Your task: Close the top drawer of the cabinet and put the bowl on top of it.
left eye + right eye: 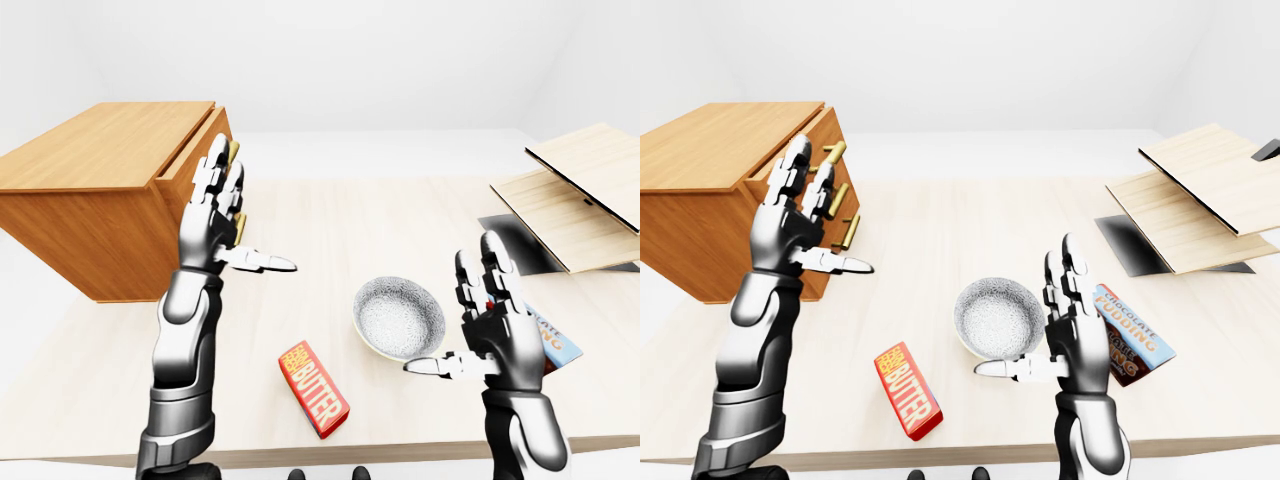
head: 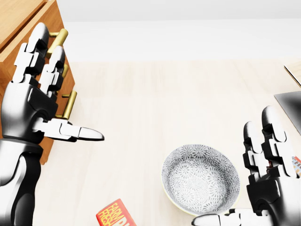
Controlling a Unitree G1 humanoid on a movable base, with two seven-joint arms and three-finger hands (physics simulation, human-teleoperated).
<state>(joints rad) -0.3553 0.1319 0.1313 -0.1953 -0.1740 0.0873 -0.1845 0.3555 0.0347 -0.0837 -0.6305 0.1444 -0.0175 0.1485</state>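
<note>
Bowl (image 2: 201, 179), patterned and upright, sits on the surface (image 2: 164, 103), low and centre in the head view, well apart from the cabinet (image 1: 100, 200). Top drawer (image 1: 812, 135) stands slightly out from the cabinet body. Left hand (image 2: 28, 103) is raised before the drawer fronts, fingers spread wide and holding nothing; contact cannot be told. Right hand (image 2: 270, 188) is just beside the bowl's right rim, fingers wide, empty. Butter box (image 1: 313, 388) lies near the bowl, to its lower left. Pudding box (image 1: 1130, 335) lies partly behind the right hand.
</note>
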